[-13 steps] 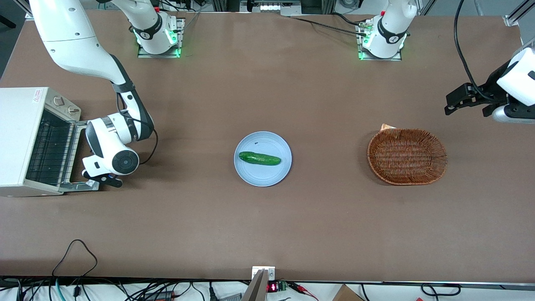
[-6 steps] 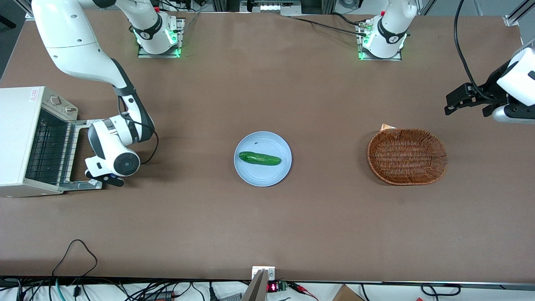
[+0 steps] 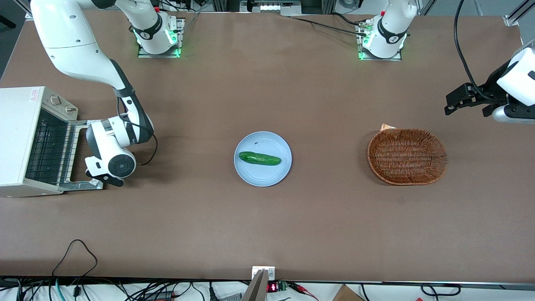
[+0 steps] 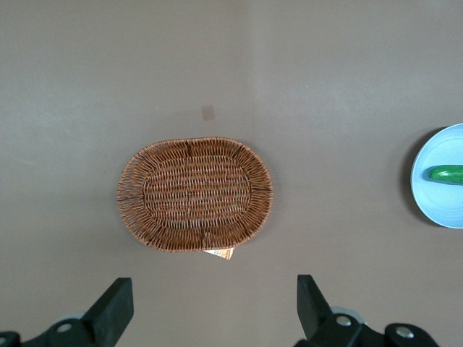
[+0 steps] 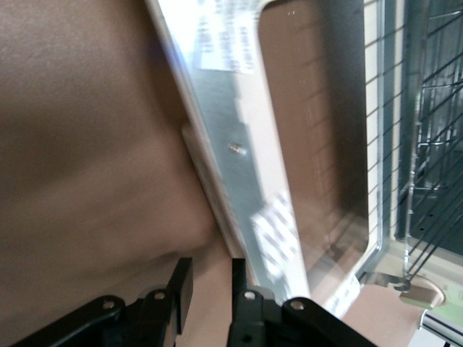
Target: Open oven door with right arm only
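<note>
1. At the working arm's end of the table, front view: oven door (image 3: pixel 79 155) folded down flat in front of the oven (image 3: pixel 23 140); right arm (image 3: pixel 110 144) bent low above it, gripper (image 3: pixel 99 179) at the door's outer edge.
2. Left wrist view: basket (image 4: pixel 195 194), plate (image 4: pixel 441 195) with cucumber (image 4: pixel 445 173).
3. Right wrist view: gripper (image 5: pixel 206 278) fingers nearly together with a narrow gap, gripping nothing, just beside the door's (image 5: pixel 246 152) pale handle bar (image 5: pixel 206 184); wire rack (image 5: pixel 427 130) visible inside.

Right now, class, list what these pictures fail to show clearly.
Oven door: front view, the right arm covers its handle edge.
Gripper: at the door's outer edge; contact with it unclear in either view.
Oven: front view's edge cuts it off.
Paper scrap: basket covers most of it.
</note>
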`<state>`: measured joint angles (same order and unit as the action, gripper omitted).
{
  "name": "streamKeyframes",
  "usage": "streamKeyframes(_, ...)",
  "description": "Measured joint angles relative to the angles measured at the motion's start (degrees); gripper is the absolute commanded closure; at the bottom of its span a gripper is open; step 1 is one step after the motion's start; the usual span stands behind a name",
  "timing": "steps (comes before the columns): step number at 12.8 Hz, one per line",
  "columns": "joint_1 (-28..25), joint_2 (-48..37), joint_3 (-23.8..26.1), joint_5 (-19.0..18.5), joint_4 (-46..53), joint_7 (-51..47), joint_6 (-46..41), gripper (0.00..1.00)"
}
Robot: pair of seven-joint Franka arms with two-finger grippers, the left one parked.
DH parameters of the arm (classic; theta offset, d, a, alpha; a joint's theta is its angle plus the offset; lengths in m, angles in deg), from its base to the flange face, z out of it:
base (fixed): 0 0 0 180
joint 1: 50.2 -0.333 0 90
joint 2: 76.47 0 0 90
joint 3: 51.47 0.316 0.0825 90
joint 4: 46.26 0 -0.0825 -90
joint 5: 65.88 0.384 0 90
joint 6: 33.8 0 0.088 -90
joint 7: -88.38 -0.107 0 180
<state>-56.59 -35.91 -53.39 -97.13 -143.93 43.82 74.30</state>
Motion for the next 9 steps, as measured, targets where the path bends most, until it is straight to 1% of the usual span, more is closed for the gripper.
streamKeyframes(1, 0.1, 0.0, -0.1, 2.4, 1.0, 1.3, -0.3, 0.71)
streamKeyframes(3, 0.3, -0.3, -0.3, 9.4, 3.9, 4.5, -1.8, 0.59)
streamKeyframes(4, 0.4, -0.6, -0.4, 12.7, 5.5, 6.3, -3.2, 0.37)
streamKeyframes(5, 0.4, -1.0, -0.5, 15.7, 7.5, 8.0, -5.6, 0.01)
streamKeyframes(6, 0.5, -1.4, -0.6, 18.2, 9.7, 9.2, -8.3, 0.0)
streamKeyframes(9, 1.1, -2.8, -0.7, 23.8, 16.3, 10.8, -16.9, 0.0)
